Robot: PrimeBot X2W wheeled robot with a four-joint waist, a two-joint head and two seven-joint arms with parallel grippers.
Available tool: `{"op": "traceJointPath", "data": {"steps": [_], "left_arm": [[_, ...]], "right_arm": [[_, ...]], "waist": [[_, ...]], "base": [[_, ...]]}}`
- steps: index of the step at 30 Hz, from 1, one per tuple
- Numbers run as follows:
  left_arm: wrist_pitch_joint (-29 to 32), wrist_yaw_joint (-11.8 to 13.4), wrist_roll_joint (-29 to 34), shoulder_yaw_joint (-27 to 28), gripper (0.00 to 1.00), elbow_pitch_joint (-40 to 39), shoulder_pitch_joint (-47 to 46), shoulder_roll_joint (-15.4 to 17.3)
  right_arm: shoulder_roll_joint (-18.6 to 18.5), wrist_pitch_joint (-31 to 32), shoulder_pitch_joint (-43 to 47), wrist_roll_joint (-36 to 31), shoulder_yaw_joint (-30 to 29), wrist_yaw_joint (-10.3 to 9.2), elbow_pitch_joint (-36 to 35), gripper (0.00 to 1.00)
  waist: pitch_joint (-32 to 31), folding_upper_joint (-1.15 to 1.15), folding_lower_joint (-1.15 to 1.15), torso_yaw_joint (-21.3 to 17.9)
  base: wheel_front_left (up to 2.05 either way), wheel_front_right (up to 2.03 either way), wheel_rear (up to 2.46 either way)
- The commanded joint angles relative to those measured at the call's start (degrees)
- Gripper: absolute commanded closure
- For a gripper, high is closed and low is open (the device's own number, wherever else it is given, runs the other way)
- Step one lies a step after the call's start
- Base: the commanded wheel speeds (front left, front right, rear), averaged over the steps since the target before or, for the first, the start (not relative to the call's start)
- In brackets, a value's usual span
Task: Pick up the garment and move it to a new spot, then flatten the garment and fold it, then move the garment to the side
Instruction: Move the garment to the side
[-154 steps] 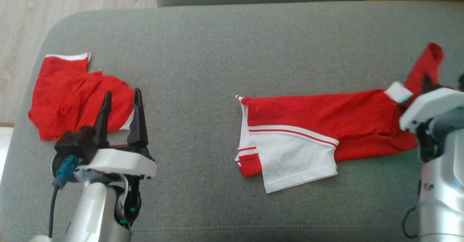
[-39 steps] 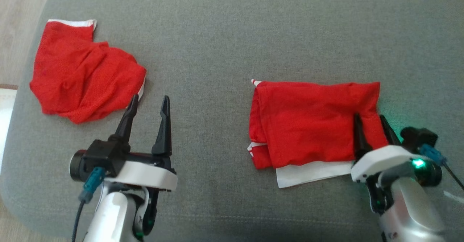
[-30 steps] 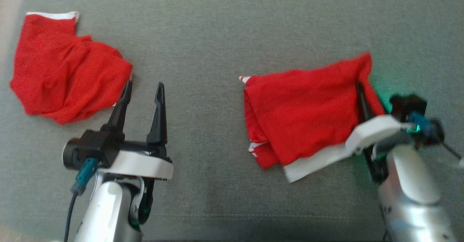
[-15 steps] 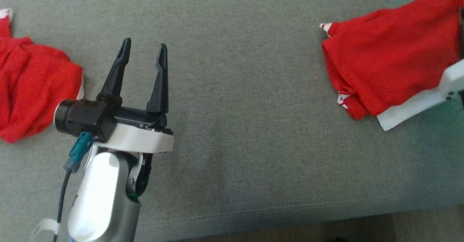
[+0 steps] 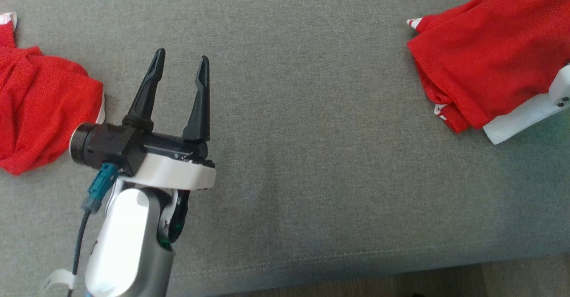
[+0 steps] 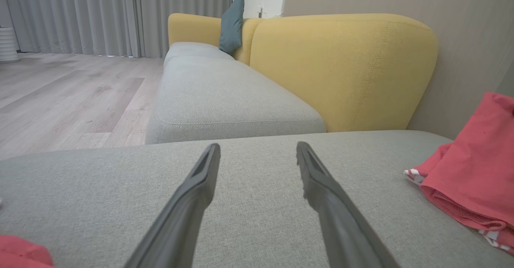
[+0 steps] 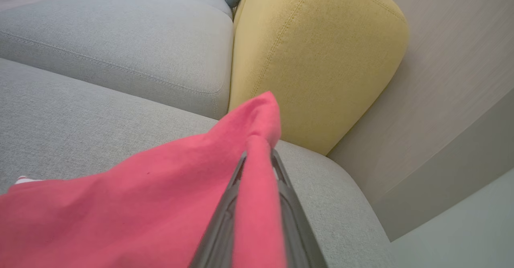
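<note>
My right gripper (image 7: 258, 157) pinches one edge of the folded red-and-white fabric garment (image 5: 485, 61), I guess so it drags aside in one piece; left gripper (image 5: 182, 56) hovers wide open, spare.

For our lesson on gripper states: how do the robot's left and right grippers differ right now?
The left gripper stands open; the right gripper is shut. The left gripper holds nothing, over bare sofa cushion; the right gripper pinches a fold of the red garment. Both have two long dark fingers.
</note>
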Motion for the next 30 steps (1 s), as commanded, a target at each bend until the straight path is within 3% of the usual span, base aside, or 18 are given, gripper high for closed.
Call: {"op": "traceJointPath", "data": {"steps": [1, 5, 6, 7, 8, 16, 30], "left_arm": [[-0.29, -0.05, -0.17, 1.76, 0.0, -1.8, -0.34, 0.46], [-0.29, -0.05, -0.18, 1.93, 0.0, -1.72, -0.07, 0.46], [-0.29, -0.04, -0.21, 1.92, 0.0, -1.7, 0.02, 0.46], [-0.29, -0.03, -0.24, 1.9, 0.0, -1.67, 0.11, 0.46], [-0.29, -0.01, -0.27, 1.87, 0.0, -1.62, 0.22, 0.46], [-0.29, 0.64, -1.31, 1.2, 0.0, -1.04, 1.17, 0.46], [-0.29, 3.85, -3.4, 2.71, 0.0, -1.39, 6.61, 0.45]], "right_arm": [[-0.38, -0.36, 0.3, -0.27, 0.08, 0.37, -2.34, 1.0], [-0.23, -0.35, 0.89, -0.18, -0.2, 0.37, -2.66, 1.0], [-0.18, -0.44, 0.96, -0.02, -0.21, 0.37, -2.62, 0.75], [-0.07, -0.56, 1.04, 0.16, -0.04, 0.37, -2.61, 0.34], [0.11, -0.68, 1.14, 0.2, 0.14, 0.37, -2.76, 0.0], [3.18, -2.04, 2.21, 0.19, -0.69, 0.37, -4.67, 0.0], [14.88, -4.6, 9.19, 3.44, 0.4, 0.37, -10.85, 0.0]], "waist": [[-0.17, 0.0, -0.01, 0.0], [-0.54, 0.0, -0.01, 0.04], [-0.63, 0.0, -0.01, 0.05], [-0.74, 0.0, -0.01, 0.05], [-0.88, 0.0, -0.01, 0.04], [-4.43, 0.0, -0.01, 0.88], [-15.02, 0.0, -0.01, 4.15]], "base": [[0.0, 0.0, 0.0], [0.0, 0.0, 0.0], [0.0, 0.0, 0.0], [0.0, 0.0, 0.0], [0.0, 0.0, 0.0], [0.0, 0.0, 0.0], [0.0, 0.0, 0.0]]}}
